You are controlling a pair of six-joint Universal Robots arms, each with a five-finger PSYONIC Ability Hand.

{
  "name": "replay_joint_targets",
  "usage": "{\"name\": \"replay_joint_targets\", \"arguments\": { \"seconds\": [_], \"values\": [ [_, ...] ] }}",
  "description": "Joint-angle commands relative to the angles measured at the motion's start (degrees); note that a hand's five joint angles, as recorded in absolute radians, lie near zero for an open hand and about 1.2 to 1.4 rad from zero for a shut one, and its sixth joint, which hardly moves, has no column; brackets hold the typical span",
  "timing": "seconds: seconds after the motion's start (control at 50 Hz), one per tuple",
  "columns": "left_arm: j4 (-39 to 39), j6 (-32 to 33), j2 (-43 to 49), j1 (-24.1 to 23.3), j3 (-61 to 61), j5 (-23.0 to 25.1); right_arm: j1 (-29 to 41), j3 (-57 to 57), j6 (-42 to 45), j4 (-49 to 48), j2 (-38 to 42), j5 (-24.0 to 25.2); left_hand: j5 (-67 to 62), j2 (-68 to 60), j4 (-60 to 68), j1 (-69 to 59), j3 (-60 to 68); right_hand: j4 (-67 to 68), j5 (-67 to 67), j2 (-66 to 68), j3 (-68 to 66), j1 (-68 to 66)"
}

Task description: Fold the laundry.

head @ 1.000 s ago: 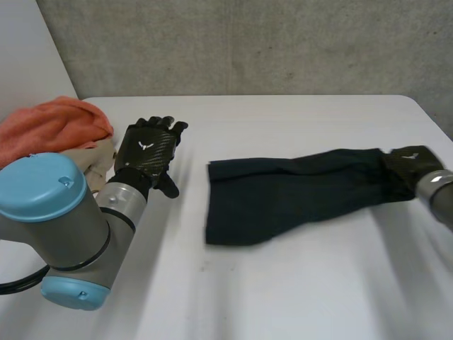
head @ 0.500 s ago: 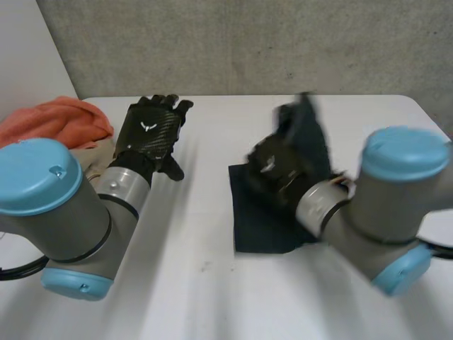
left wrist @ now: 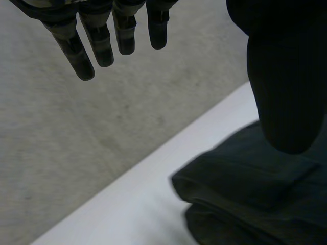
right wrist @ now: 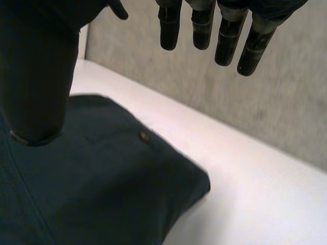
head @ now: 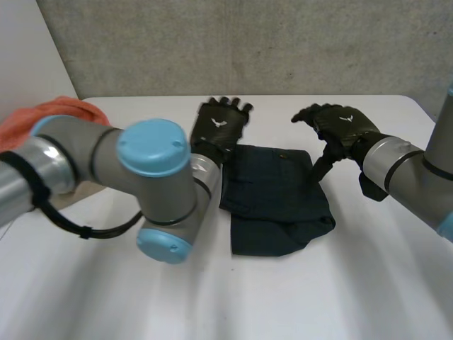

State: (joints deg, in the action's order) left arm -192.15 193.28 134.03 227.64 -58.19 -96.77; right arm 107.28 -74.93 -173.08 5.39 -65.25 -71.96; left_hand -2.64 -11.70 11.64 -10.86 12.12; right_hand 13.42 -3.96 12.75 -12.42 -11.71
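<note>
A dark garment (head: 276,198) is seen lying on the white table (head: 340,297), doubled over into a rough rectangle, with a bunched, uneven fold at its near edge. An orange cloth (head: 42,117) is heaped well apart from the garment, off to its left.

The left hand (head: 221,129) is held at the garment's far left corner with its fingers (left wrist: 97,46) straight and spread, and nothing is gripped by it. The right hand (head: 340,127) is held just beyond the garment's far right corner, its fingers (right wrist: 204,25) likewise extended and empty. Whether its thumb touches the cloth cannot be told.

The garment is judged to be soft, limp and light, and thicker where the layers are stacked. Little stiffness is to be expected, so sagging and sliding of the layers are likely if it is lifted by one point. A small stud (right wrist: 143,136) is set near the far right corner. Hold is best taken at two corners of one edge, with all layers pinched together, and the bunched near edge smoothed flat first
</note>
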Motion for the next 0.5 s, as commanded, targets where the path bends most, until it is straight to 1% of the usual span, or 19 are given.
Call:
{"name": "replay_joint_targets", "arguments": {
  "seconds": [0.02,0.08,0.14,0.16,0.22,0.24,0.3,0.36,0.4,0.5],
  "values": [
    [6.3,0.3,10.8,-0.9,11.9,0.8,0.7,13.6,3.3,9.5,13.9,-2.6,-0.9,-1.9,1.9,-2.7,1.5,-3.4,4.0,-2.7,2.4,1.7],
    [9.2,0.3,12.7,-0.5,13.4,0.3,0.7,17.7,3.4,11.9,17.5,-2.7,-0.9,-1.9,1.9,-2.7,1.5,-3.4,4.0,-2.7,2.4,1.7],
    [11.4,0.3,13.0,-0.4,12.8,-0.1,0.7,19.6,3.5,13.3,19.3,-2.6,-0.8,-1.7,1.8,-2.5,1.3,-3.4,4.0,-2.7,2.4,1.7],
    [13.2,0.4,12.7,-0.5,11.4,-0.1,0.8,20.5,3.5,13.8,19.9,-2.7,-0.4,-1.4,1.4,-2.2,1.0,-3.4,4.0,-2.7,2.4,1.7],
    [14.9,0.5,11.3,-1.1,7.4,-0.1,0.8,21.1,3.6,13.8,20.2,-2.6,0.1,-0.9,0.9,-1.7,0.5,-3.4,4.0,-2.7,2.4,1.7],
    [15.0,0.4,9.0,-1.1,4.3,0.0,0.8,21.1,4.0,13.8,20.1,-2.6,-0.1,-1.0,1.1,-1.9,0.6,-3.4,4.0,-2.7,2.4,1.7],
    [13.7,0.7,5.5,-1.2,0.2,0.0,0.9,21.1,5.0,13.8,20.0,-2.7,-0.3,-1.2,1.3,-2.0,0.8,-3.4,4.0,-2.7,2.4,1.7],
    [10.0,0.6,3.0,-1.2,-3.2,-0.2,0.9,20.9,6.6,13.6,19.9,-2.8,-0.9,-1.9,1.9,-2.7,1.5,-3.4,4.0,-2.7,2.4,1.7],
    [8.6,0.6,2.6,-1.3,-3.8,-0.3,1.0,21.1,7.4,13.5,20.0,-2.7,-0.9,-1.9,1.9,-2.7,1.5,-3.4,4.0,-2.7,2.4,1.7],
    [9.2,0.6,3.3,-1.5,-4.2,-0.3,1.2,22.8,8.3,13.5,20.4,-2.8,-0.9,-1.9,1.9,-2.7,1.5,-3.4,4.0,-2.7,2.4,1.7]
  ]
}}
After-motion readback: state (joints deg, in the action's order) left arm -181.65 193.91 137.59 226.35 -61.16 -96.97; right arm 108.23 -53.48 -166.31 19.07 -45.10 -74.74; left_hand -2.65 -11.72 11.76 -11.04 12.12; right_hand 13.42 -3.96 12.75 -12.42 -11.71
